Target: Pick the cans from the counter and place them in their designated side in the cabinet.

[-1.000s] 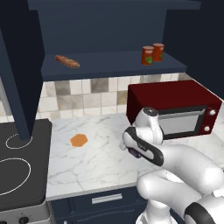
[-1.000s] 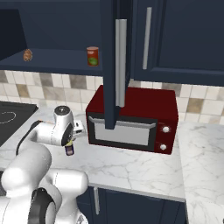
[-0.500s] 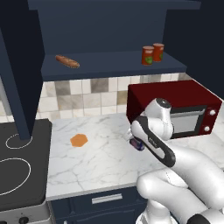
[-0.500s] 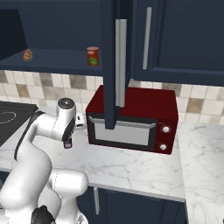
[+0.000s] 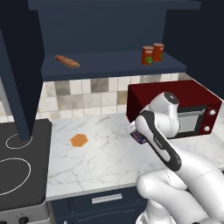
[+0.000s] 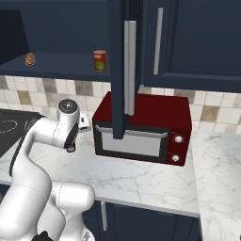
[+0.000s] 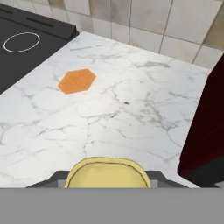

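1. Since a second ago the arm has swung up and toward the microwave (image 5: 175, 103), carrying the yellow tin (image 7: 107, 173) higher above the counter (image 5: 100, 153).
2. Gripper (image 5: 136, 134) sits just in front of the microwave's left corner, seen from the left base view; its fingers pinch the yellow tin, whose dark blue-purple side (image 5: 138, 137) peeks out beside the white forearm.
3. From the hand view the tin's yellow top fills the bottom centre between the finger tips, with marble well below it.
4. Red can (image 5: 148, 55) with the green-and-white label stands upright on the right part of the cabinet (image 5: 109, 65) shelf, with a second red can (image 5: 158, 51) just beside it.
5. Baguette (image 5: 67, 61) lies on the left part of that shelf, well apart from the cans.
6. Orange hexagonal piece (image 5: 78, 140) lies flat on the counter, between the stovetop (image 5: 19, 166) and the gripper.
7. Cabinet door (image 6: 123, 70) stands open, hanging in front of the microwave in the right base view.
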You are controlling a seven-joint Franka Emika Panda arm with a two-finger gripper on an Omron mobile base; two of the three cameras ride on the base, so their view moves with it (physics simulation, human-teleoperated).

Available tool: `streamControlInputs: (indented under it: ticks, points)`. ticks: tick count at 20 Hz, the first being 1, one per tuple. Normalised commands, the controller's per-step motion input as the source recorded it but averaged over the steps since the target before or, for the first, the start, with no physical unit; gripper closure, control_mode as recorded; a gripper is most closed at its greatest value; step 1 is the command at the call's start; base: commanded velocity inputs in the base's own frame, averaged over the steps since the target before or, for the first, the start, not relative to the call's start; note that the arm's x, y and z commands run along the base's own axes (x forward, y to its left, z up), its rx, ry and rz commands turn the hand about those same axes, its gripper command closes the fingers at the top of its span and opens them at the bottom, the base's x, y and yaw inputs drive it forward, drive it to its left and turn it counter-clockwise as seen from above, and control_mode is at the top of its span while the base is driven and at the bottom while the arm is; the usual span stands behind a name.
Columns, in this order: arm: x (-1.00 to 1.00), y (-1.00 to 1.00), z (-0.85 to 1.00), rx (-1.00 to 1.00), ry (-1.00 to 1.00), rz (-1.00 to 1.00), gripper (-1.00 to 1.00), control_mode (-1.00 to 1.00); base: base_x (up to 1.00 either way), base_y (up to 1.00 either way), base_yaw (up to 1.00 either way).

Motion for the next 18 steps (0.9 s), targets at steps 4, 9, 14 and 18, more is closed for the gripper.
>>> streamControlInputs:
  ticks: [4,9,14,18]
  points:
    - [-0.14,0.10,0.30,0.00,-0.18,0.00,1.00,-1.00,0.00,0.00,0.00]
    - [-0.18,0.13,0.27,0.00,-0.21,0.00,1.00,-1.00,0.00,0.00,0.00]
    - [-0.12,0.04,0.41,0.00,-0.14,0.00,1.00,-1.00,0.00,0.00,0.00]
    - [-0.17,0.00,0.48,0.00,-0.02,-0.02,1.00,-1.00,0.00,0.00,0.00]
